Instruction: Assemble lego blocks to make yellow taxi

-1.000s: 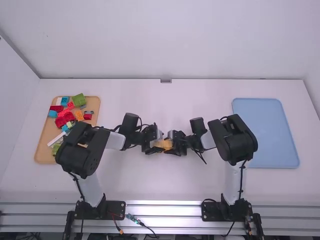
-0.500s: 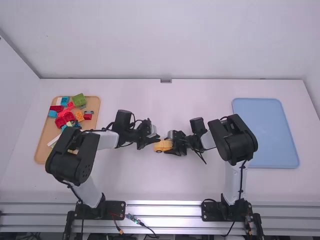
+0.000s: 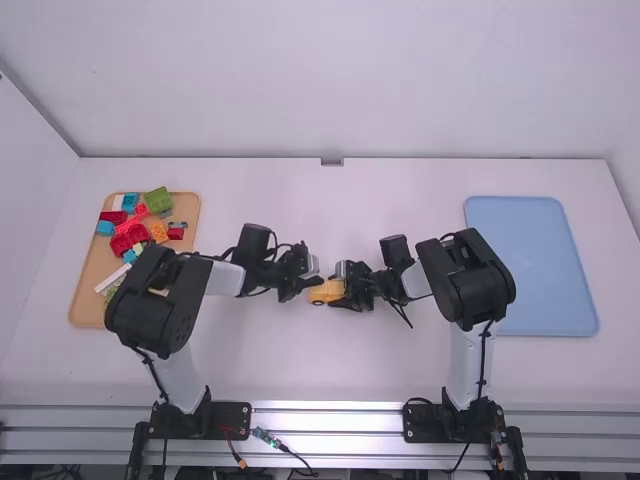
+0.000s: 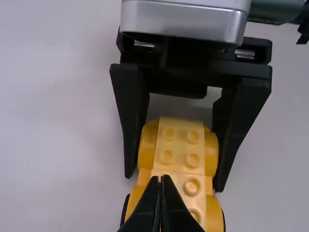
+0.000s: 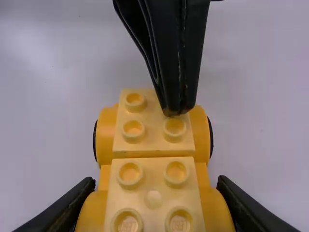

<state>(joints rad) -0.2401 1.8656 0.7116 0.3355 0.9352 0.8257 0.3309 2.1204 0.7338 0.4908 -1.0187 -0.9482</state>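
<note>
The yellow car (image 3: 318, 293) sits on the table between the two grippers. My left gripper (image 3: 309, 280) is at its left end; in the left wrist view the left gripper (image 4: 161, 179) has its fingertips together over the car's studs (image 4: 181, 166). The right gripper (image 3: 345, 286) holds the car's other end, and in the right wrist view the right gripper (image 5: 153, 193) has one finger on each side of the yellow body (image 5: 153, 193). The left gripper's closed tips are over a front stud there.
A tan tray (image 3: 88, 290) with several coloured bricks lies at the left, partly under the left arm. A blue tray (image 3: 548, 270) lies at the right, beside the right arm.
My left gripper first drew back leftward off the car, uncovering its left end, then came slightly back toward it. The right arm and the car have stayed in place.
</note>
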